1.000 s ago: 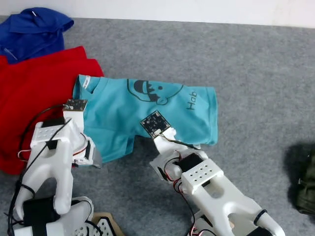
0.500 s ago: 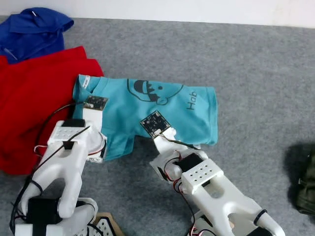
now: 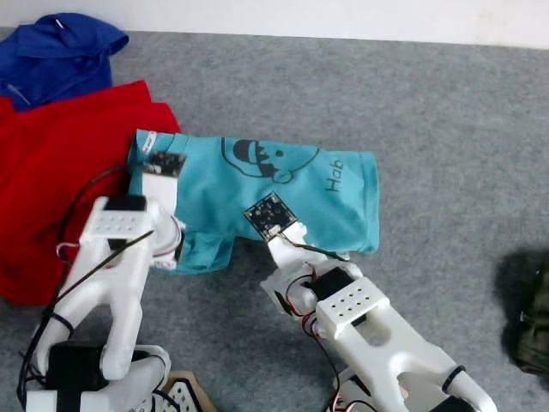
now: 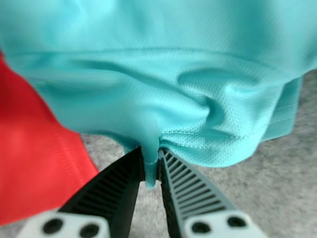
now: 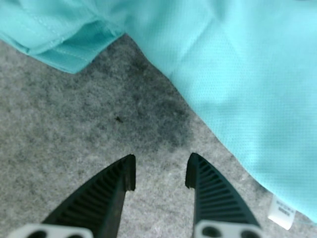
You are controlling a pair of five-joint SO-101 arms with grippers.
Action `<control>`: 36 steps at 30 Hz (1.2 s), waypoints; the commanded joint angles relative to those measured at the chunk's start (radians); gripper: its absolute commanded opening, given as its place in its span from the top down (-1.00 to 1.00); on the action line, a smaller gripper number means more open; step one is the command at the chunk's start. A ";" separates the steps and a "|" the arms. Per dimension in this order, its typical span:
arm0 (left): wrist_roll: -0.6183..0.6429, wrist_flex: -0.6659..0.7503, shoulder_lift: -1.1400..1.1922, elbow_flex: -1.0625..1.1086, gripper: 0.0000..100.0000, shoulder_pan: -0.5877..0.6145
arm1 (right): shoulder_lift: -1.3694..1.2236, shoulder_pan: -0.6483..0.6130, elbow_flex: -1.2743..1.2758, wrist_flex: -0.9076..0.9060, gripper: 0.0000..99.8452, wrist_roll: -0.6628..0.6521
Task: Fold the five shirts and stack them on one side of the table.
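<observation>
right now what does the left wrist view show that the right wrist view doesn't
Left wrist view: the left end effector pinched shut on a bunched hem of the teal shirt, with the red shirt beside it. Right wrist view: the right end effector open over the grey table, holding nothing, and a white tag at the shirt's edge. Shared: the teal shirt and the grey table.

Dark garment (image 3: 533, 316) cut by the edge, blue shirt (image 3: 53, 53) cropped too (far corner)
</observation>
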State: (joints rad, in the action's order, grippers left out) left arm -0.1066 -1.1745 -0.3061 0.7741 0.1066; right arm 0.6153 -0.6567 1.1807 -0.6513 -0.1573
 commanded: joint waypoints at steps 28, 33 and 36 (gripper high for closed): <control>0.150 -0.210 0.415 -0.768 0.97 -0.107 | 0.010 0.024 0.038 0.076 0.65 -0.011; 0.150 -0.269 0.461 -0.909 0.97 -0.108 | 0.010 0.024 0.064 0.119 0.65 -0.012; 0.150 -0.261 0.467 -0.946 0.97 -0.107 | 0.010 0.024 0.067 0.125 0.65 -0.012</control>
State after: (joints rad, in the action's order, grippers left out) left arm 0.0361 -1.4323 0.1680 -0.1051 -0.0069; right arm 0.6153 -0.6567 1.2513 -0.5516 -0.1573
